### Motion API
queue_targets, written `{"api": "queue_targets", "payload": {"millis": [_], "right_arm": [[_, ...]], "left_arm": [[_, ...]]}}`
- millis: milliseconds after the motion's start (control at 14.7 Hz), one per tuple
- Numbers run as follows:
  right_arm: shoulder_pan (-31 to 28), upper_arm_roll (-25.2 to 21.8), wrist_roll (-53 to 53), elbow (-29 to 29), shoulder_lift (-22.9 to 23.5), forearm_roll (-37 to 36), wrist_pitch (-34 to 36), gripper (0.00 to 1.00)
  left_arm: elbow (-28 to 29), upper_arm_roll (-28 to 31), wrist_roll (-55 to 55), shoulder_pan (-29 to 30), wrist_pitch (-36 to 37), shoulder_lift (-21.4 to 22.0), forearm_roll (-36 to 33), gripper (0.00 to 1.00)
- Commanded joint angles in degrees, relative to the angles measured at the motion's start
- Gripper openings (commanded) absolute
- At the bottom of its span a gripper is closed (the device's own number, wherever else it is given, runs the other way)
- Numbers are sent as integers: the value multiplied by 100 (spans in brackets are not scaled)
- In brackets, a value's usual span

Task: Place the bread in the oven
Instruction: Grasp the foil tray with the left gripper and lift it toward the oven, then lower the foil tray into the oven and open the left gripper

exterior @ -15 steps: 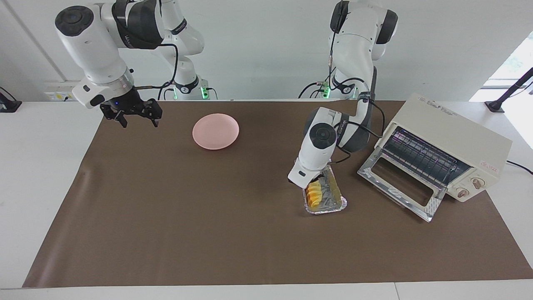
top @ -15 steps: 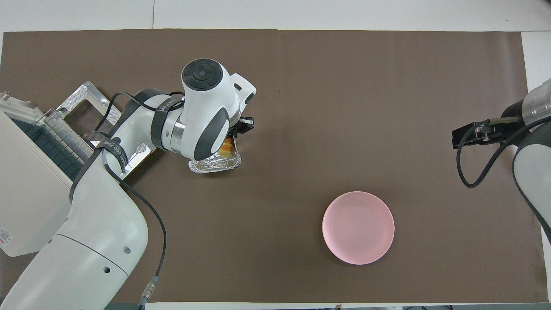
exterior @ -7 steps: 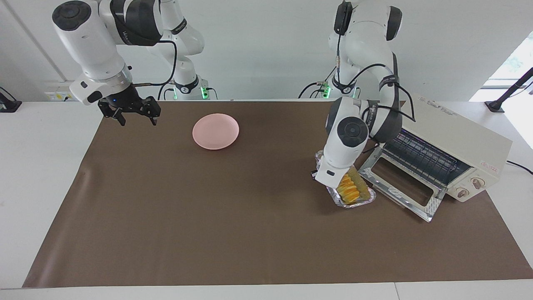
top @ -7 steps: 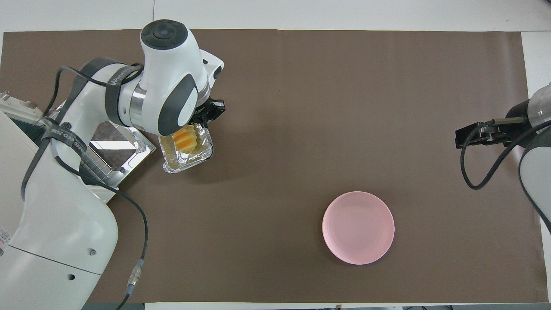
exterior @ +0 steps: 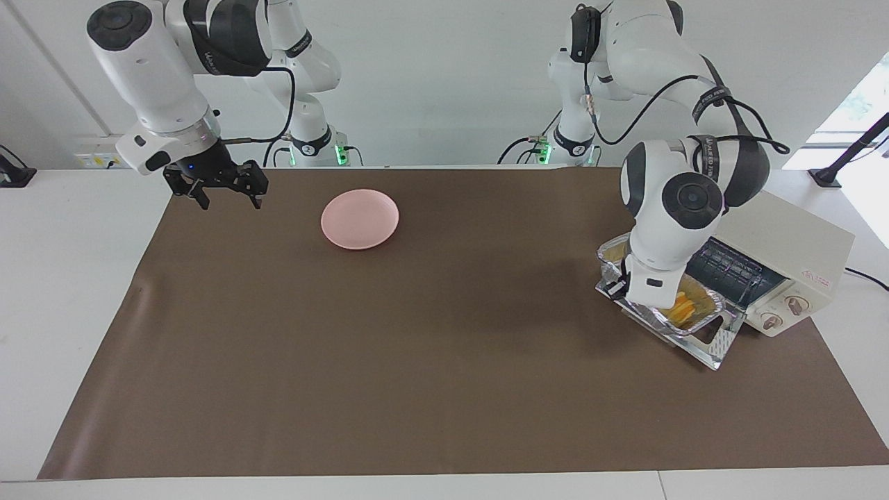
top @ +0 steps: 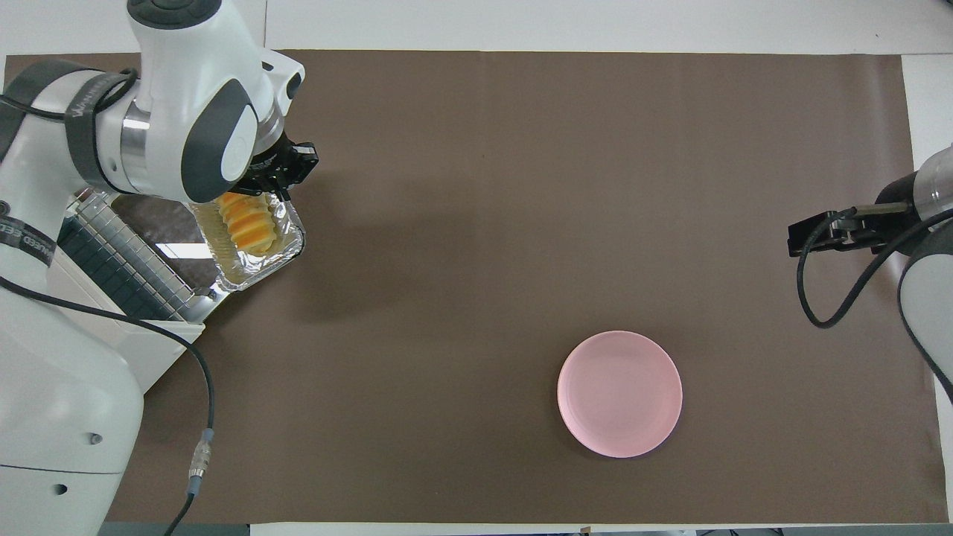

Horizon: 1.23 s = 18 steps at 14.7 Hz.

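Observation:
The bread, a ridged golden loaf, lies in a crinkled silver foil tray. My left gripper is shut on the tray's rim and holds it in the air over the oven's lowered glass door. The cream-white oven stands at the left arm's end of the table, its wire rack showing. In the overhead view the bread and tray sit beside the rack, under my left gripper. My right gripper is open and empty and waits above the mat's corner at the right arm's end.
A round pink plate lies on the brown mat near the robots, between the two arms; it also shows in the overhead view. The right gripper shows at the overhead view's edge.
My left gripper has lifted the foil tray with the bread off the mat and carried it toward the oven, to above the open door. The right arm has barely moved.

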<state>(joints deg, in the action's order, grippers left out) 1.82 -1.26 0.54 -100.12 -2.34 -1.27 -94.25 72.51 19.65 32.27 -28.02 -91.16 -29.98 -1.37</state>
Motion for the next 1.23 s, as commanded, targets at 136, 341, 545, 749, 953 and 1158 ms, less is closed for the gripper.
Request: {"api": "queue_targets", "payload": {"millis": [136, 341, 545, 749, 953, 1158], "right_arm": [[-94, 47, -124, -16, -56, 4, 82, 100], [-94, 47, -124, -16, -56, 4, 82, 100], [-94, 47, -124, -16, -56, 4, 82, 100], [-94, 47, -124, -16, -56, 4, 82, 100], [-94, 47, -124, -16, -56, 4, 82, 100], [-94, 47, -124, -16, -56, 4, 82, 100]], "left_arm": [[157, 100, 43, 173, -182, 97, -153, 0], [648, 109, 104, 392, -297, 299, -39, 0], [764, 109, 342, 779, -412, 335, 496, 0], [878, 109, 359, 832, -420, 274, 515, 0], [1098, 118, 359, 929, -412, 169, 410, 0], [1098, 144, 359, 999, -228, 107, 366, 0]]}}
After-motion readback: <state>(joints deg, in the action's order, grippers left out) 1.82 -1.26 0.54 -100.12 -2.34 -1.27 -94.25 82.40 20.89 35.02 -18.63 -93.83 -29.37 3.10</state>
